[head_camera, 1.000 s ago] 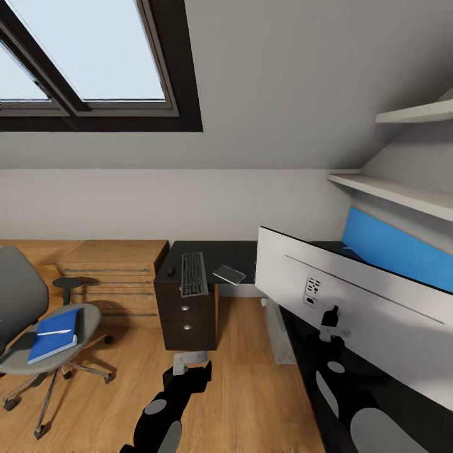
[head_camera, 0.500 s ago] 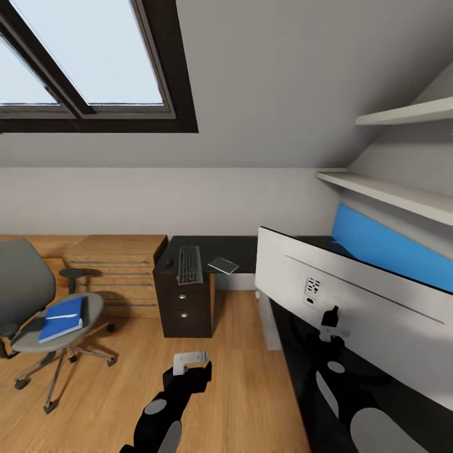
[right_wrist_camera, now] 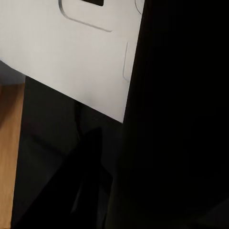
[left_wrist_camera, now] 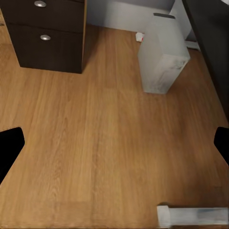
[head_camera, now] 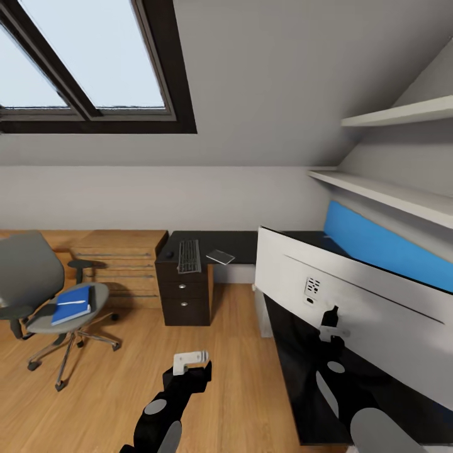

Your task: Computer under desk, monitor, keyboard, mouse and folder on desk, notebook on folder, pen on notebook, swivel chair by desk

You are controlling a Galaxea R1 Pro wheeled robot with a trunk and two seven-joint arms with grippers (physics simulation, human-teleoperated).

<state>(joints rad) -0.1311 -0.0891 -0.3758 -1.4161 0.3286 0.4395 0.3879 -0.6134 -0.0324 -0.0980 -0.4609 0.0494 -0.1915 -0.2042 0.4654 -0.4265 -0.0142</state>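
The monitor (head_camera: pixel 352 302) fills the right of the head view with its light grey back toward me, above the desk's glossy black top (head_camera: pixel 296 390). My right gripper (head_camera: pixel 330 319) is shut on the monitor's lower back. My left gripper (head_camera: pixel 190 361) hangs open over the wood floor, its fingertips (left_wrist_camera: pixel 9 150) wide apart. On the far desk section (head_camera: pixel 242 242) lie the keyboard (head_camera: pixel 189 255), the mouse (head_camera: pixel 168 254) and a thin grey notebook (head_camera: pixel 220 257). The blue folder (head_camera: pixel 70 305) with a white pen (head_camera: pixel 73 302) on it rests on the swivel chair (head_camera: pixel 31 277). The computer (left_wrist_camera: pixel 162 55) stands on the floor.
Dark drawers (head_camera: pixel 184 296) sit under the far desk end, beside a low light-wood cabinet (head_camera: pixel 123 264). A blue back panel (head_camera: pixel 377 245) and two wall shelves (head_camera: pixel 384 192) run along the right. Open wood floor (head_camera: pixel 239 390) lies between chair and desk.
The whole view has shifted: chair, drawers and keyboard look smaller and farther, so the camera has backed away. The monitor has kept its place by my right gripper.
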